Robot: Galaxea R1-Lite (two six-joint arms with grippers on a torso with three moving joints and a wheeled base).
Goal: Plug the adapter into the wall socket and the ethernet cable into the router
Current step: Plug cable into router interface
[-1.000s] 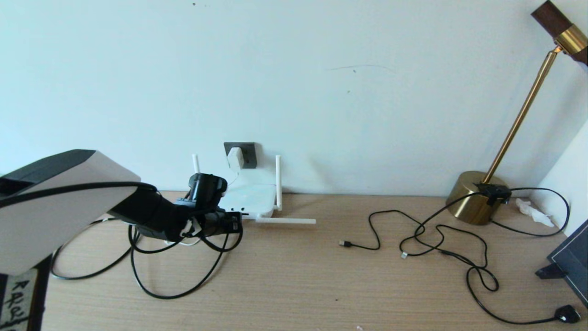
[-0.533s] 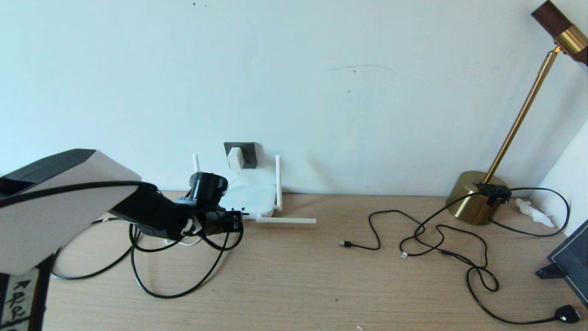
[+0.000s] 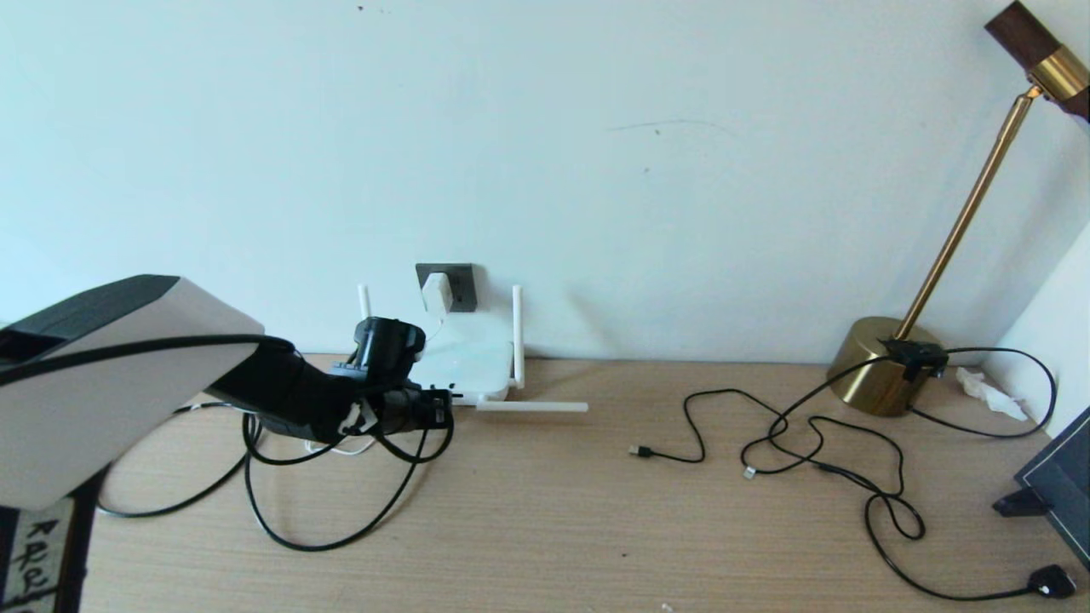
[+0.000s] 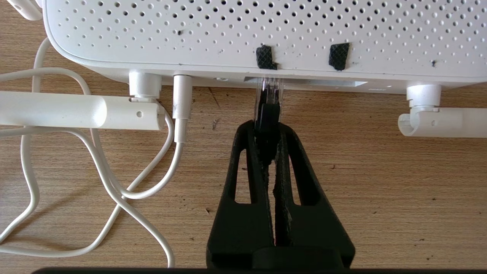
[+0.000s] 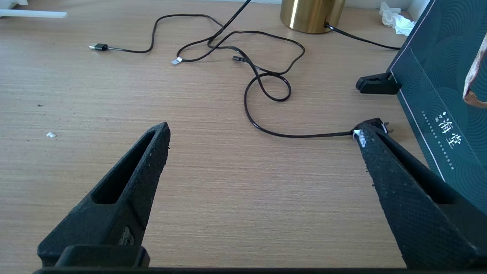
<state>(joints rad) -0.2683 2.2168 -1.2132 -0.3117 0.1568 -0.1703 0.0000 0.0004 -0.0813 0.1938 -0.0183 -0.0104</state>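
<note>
Plain pale wall (image 3: 596, 170), faint scuff marks. Light wood-grain desk (image 3: 553, 528) butts against it. Brass desk lamp (image 3: 886, 362) stands at right rear, slanted stem, dark wooden head.

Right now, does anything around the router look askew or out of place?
Yes. The router has two antennas folded flat on the desk, one sticking out sideways, while two others stand upright. The ethernet cable sprawls in loose loops. The left tool is shut on its connector at the port; the adapter sits in the wall socket.
</note>
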